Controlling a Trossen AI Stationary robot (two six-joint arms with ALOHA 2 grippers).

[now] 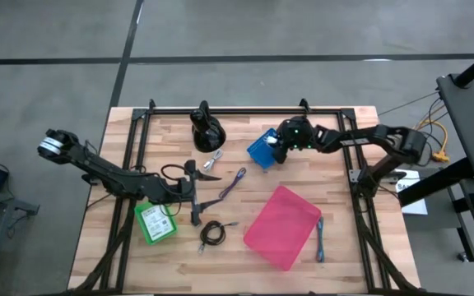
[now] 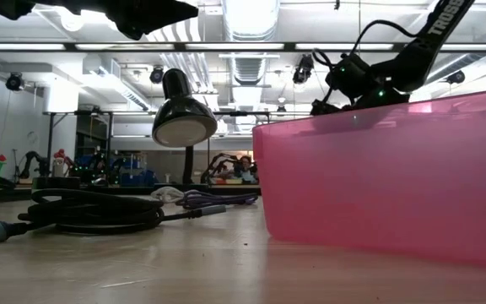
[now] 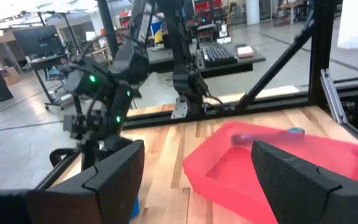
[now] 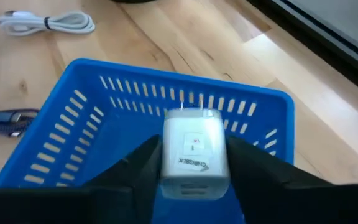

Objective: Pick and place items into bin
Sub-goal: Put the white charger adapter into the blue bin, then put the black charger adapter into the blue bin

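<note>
My right gripper hangs over a blue slotted basket at the table's far middle, shut on a white charger block. My left gripper waits open at the left middle, level, facing the pink bin. Lying flat on the wood are a black coiled cable, a purple cable, a blue cable beside the pink bin, and a white coiled cable. The black rounded stand sits at the far edge. My right gripper pinches the white charger block by its two side faces between the two fingers. The fingers come from above, slanting down toward the basket. The block is lifted clear over the basket's inside, its metal prongs pointing away from the wrist.
A green bin sits near the left gripper. In the low view the pink bin's wall fills the right, with the black cable and the stand to its left. A black frame runs along the table's sides.
</note>
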